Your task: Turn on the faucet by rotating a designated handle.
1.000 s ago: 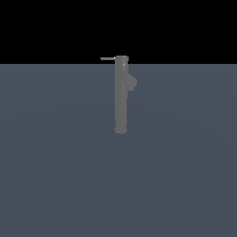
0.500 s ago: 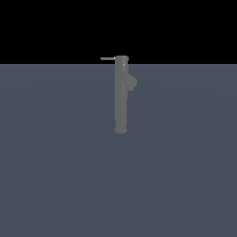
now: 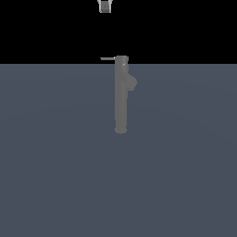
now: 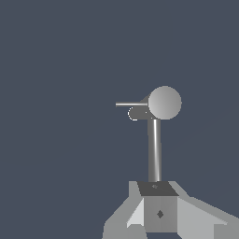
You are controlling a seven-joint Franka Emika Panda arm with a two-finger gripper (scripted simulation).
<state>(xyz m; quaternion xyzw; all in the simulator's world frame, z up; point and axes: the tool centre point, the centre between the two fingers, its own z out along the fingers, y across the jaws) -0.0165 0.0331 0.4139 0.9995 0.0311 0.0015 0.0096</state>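
Observation:
The faucet [image 3: 121,95] is a tall grey column standing on the flat grey surface, with a rounded stub spout [image 3: 132,83] on the exterior view's right. Its handle [image 3: 107,58], a thin light grey lever, sticks out level from the column's top toward the exterior view's left. Only the tip of my gripper [image 3: 105,6] shows, at the top edge, well above the handle's outer end and touching nothing. In the wrist view the faucet's round top [image 4: 164,101] lies beyond my gripper [image 4: 158,196]. The fingers appear as one block with no gap and hold nothing.
A plain dark grey-blue floor [image 3: 55,176] spreads around the faucet, with a black background above it. No other objects appear in either view.
My gripper's tip has come into the top of the exterior view above the handle; it was out of view before. The faucet and handle have not moved.

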